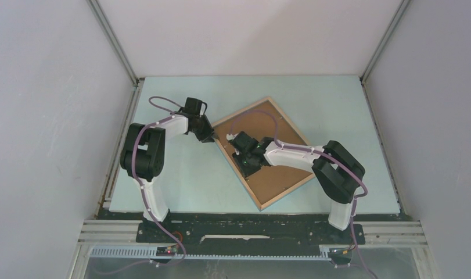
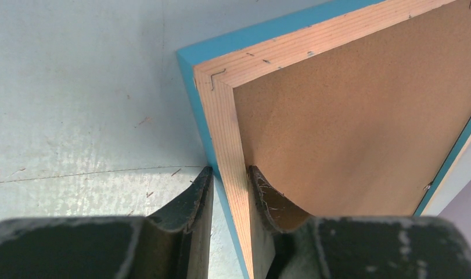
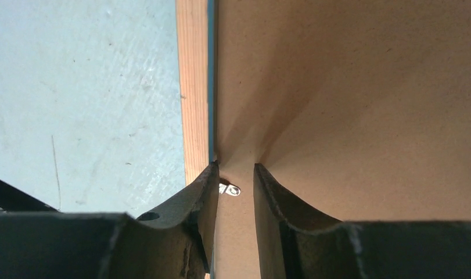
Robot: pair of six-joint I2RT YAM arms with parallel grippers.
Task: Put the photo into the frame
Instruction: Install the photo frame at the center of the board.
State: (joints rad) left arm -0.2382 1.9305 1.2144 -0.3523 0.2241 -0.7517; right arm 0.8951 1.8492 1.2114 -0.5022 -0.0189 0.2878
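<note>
The frame (image 1: 287,192) lies face down on the table, turned like a diamond, light wood back up and blue edges showing. A plain brown backing board (image 1: 262,123) fills it. The photo is hidden. My left gripper (image 1: 212,138) is at the frame's left corner. In the left wrist view the left gripper (image 2: 230,174) is shut across the wooden rail (image 2: 221,116), one finger on the blue outer edge and one on the inner side. My right gripper (image 1: 243,168) is low over the board by the left rail. The right gripper (image 3: 236,168) has its fingers slightly apart around a small metal tab (image 3: 232,189).
The pale blue table (image 1: 180,180) is enclosed by white walls on the left, back and right. The arm bases stand at the near edge. The frame's wood rail (image 3: 192,87) and board (image 3: 349,87) fill the middle and right of the right wrist view.
</note>
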